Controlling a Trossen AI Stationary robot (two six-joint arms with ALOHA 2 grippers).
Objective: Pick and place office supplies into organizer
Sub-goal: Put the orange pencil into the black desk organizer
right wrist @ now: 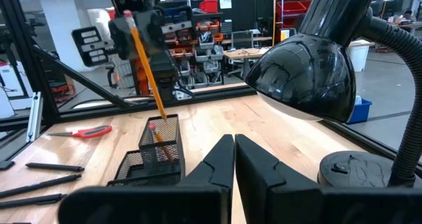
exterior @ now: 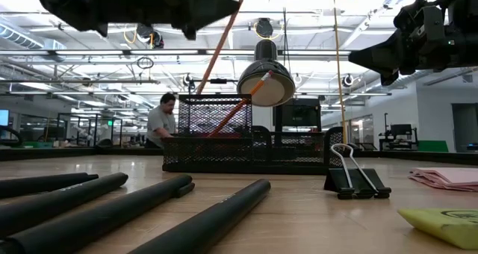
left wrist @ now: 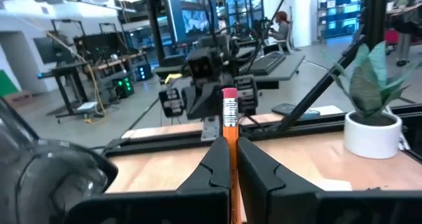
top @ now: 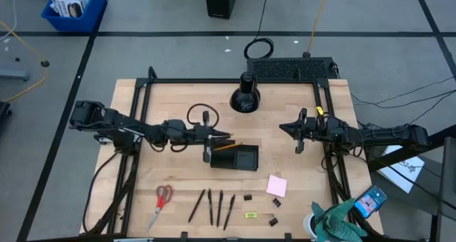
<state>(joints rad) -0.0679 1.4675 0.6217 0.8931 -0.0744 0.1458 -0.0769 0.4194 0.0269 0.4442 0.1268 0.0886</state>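
Note:
The black mesh organizer point(top: 246, 159) point(exterior: 299, 148) point(right wrist: 142, 163) sits mid-table. My left gripper point(top: 226, 136) point(exterior: 224, 4) point(left wrist: 229, 145) hovers over its left end, shut on an orange pencil point(right wrist: 146, 62) that slants down to the rim of the tall compartment. A second pencil point(exterior: 250, 90) point(right wrist: 155, 130) leans inside that compartment, eraser up. My right gripper point(top: 283, 126) point(right wrist: 234, 159) is shut on nothing, in the air right of the organizer. Along the near edge lie red-handled scissors point(top: 162, 198), dark pens point(top: 214, 206), binder clips point(top: 248, 198) point(exterior: 357, 181), a pink pad point(top: 277, 185) and a yellow-green piece point(top: 251, 215). My left gripper pinches the orange pencil between its two fingers near the eraser end point(left wrist: 229, 122), and the pink eraser point(left wrist: 229, 94) sticks out past the fingertips. The fingers come level from the table's left, across the pencil. The pencil is tilted, its lower end point(right wrist: 163, 112) at the rim of the organizer's tall compartment.
A black desk lamp point(top: 244, 98) point(right wrist: 306, 69) stands behind the organizer, near my right gripper. A potted plant point(top: 335, 224) and a blue phone point(top: 370, 201) sit at the near right corner. A person point(exterior: 160, 119) sits in the room beyond the table.

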